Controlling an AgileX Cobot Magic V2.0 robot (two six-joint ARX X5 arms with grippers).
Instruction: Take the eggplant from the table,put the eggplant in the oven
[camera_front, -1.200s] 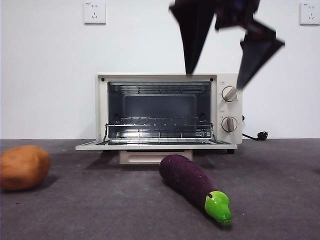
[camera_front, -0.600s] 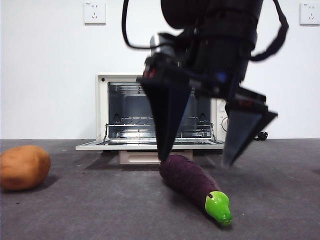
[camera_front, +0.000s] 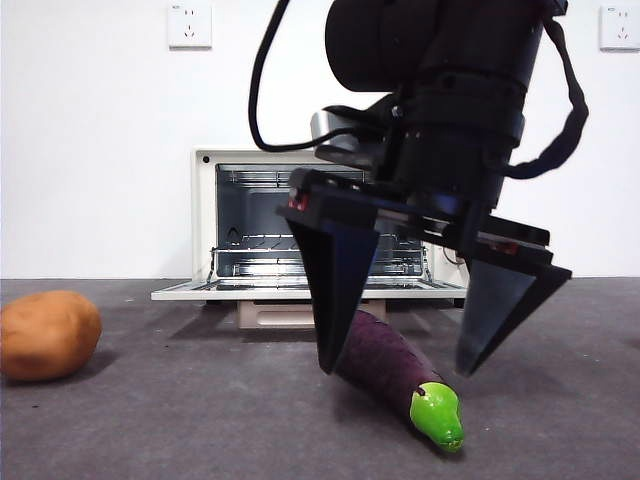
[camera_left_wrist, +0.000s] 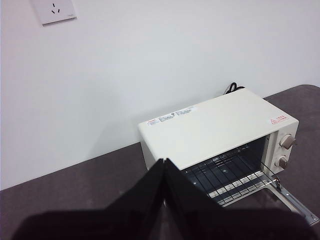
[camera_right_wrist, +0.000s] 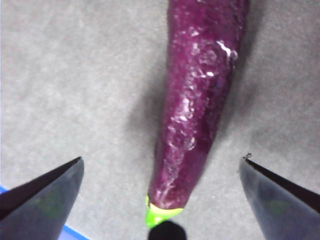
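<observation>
I had the right gripper low over the eggplant — jaws spread wide, one on each side, neither touching it. The eggplant lay on the table in front of the open oven. The left gripper waited up high, jaws pressed together. A potato sat well off to the side.

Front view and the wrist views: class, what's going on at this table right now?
The right gripper hangs low over the eggplant, jaws open on either side of it, not gripping. The eggplant lies on the table before the oven, whose door is open. The left gripper waits shut, high up in front of the oven. A potato sits aside.
</observation>
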